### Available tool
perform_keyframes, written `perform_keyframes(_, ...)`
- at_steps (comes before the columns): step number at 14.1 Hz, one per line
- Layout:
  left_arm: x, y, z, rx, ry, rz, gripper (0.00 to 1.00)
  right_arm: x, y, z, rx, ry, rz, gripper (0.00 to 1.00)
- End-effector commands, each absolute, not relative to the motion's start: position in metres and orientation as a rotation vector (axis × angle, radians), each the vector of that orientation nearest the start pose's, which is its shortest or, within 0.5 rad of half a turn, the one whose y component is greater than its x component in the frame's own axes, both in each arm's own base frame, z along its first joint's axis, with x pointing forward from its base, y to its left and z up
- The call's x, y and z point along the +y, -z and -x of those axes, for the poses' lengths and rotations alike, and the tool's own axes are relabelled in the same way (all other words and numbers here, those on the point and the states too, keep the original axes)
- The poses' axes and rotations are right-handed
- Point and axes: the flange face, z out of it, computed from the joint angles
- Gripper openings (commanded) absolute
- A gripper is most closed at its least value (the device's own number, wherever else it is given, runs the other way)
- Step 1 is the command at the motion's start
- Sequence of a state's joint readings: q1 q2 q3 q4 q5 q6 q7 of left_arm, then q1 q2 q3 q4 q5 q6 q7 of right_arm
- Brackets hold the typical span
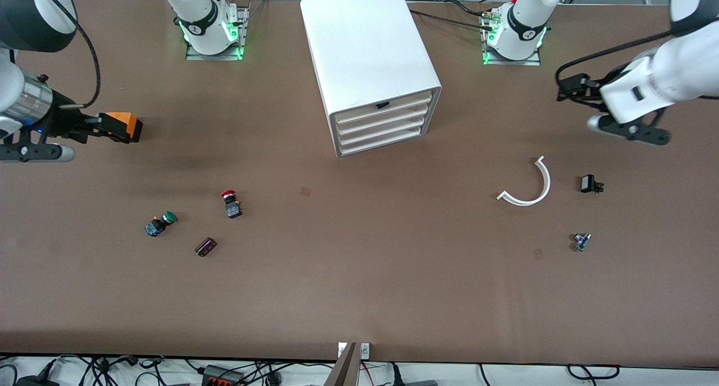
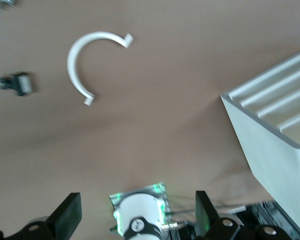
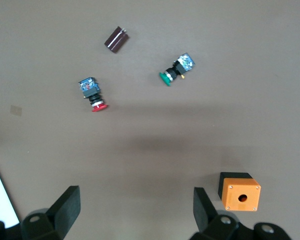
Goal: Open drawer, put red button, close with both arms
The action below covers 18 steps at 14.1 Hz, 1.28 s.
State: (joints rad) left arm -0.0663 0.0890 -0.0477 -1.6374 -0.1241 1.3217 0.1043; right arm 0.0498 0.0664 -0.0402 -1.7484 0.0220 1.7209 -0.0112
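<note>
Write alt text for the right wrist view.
The right hand hangs open and empty over the brown table. Below lie a red button, a green button, a small dark block and an orange box.

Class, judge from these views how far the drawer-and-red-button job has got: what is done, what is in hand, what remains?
Done: nothing; the drawer unit shows every drawer shut.
In hand: nothing held. The left gripper hangs open over bare table near the white curved piece; the right gripper hangs open beside the orange box.
Left: open a drawer, put in the red button, close it.
</note>
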Motion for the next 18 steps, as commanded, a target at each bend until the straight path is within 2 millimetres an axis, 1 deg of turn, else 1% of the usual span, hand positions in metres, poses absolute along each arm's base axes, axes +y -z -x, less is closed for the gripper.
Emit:
perform_keyframes(1, -0.107, -0.468, -0.553, 0.415, -0.912, 3.261, 1.00, 0.017, -0.509, -0.586, -0.054, -0.162, 3.107, 1.00)
perform_keyframes(2, -0.121, -0.443, -0.561, 0.403, -1.001, 3.360, 1.00, 0.022, -0.496, -0.592, -0.066, -0.193, 3.108, 1.00)
perform_keyframes(3, -0.127, -0.426, -0.570, 0.374, -1.013, 3.430, 1.00, 0.031, -0.486, -0.598, -0.091, -0.213, 3.113, 1.00)
perform_keyframes(4, -0.132, -0.410, -0.574, 0.383, -1.009, 3.471, 1.00, 0.039, -0.473, -0.609, -0.110, -0.235, 3.114, 1.00)
perform_keyframes(5, -0.135, -0.395, -0.579, 0.416, -0.987, 3.533, 1.00, 0.045, -0.465, -0.619, -0.125, -0.242, 3.115, 1.00)
perform_keyframes(7, -0.139, -0.356, -0.572, 0.514, -0.964, 3.721, 1.00, 0.050, -0.445, -0.642, -0.136, -0.256, 3.114, 1.00)
perform_keyframes(8, -0.144, -0.336, -0.566, 0.545, -0.908, 3.819, 1.00, 0.052, -0.432, -0.650, -0.138, -0.278, 3.112, 1.00)
perform_keyframes(9, -0.152, -0.321, -0.559, 0.550, -0.883, 3.896, 1.00, 0.055, -0.423, -0.657, -0.138, -0.288, 3.112, 1.00)
perform_keyframes(10, -0.162, -0.311, -0.552, 0.538, -0.891, 3.965, 1.00, 0.062, -0.416, -0.660, -0.150, -0.293, 3.113, 1.00)
perform_keyframes(12, -0.177, -0.295, -0.546, 0.625, -0.890, 4.040, 1.00, 0.075, -0.406, -0.668, -0.179, -0.257, 3.118, 1.00)
perform_keyframes(13, -0.188, -0.289, -0.543, 0.654, -0.902, 4.078, 1.00, 0.078, -0.398, -0.671, -0.181, -0.240, 3.120, 1.00)
perform_keyframes(14, -0.194, -0.279, -0.536, 0.665, -0.914, 4.119, 1.00, 0.081, -0.386, -0.676, -0.168, -0.224, 3.122, 1.00)
perform_keyframes(15, -0.196, -0.265, -0.533, 0.728, -0.886, 4.149, 1.00, 0.086, -0.373, -0.680, -0.177, -0.212, 3.123, 1.00)
perform_keyframes(16, -0.197, -0.253, -0.530, 0.799, -0.855, 4.172, 0.98, 0.092, -0.361, -0.681, -0.198, -0.223, 3.123, 1.00)
perform_keyframes(17, -0.201, -0.238, -0.525, 0.864, -0.852, 4.187, 0.94, 0.105, -0.350, -0.681, -0.232, -0.238, 3.123, 1.00)
perform_keyframes(18, -0.211, -0.230, -0.520, 0.937, -0.850, 4.205, 0.87, 0.107, -0.348, -0.682, -0.245, -0.228, 3.124, 1.00)
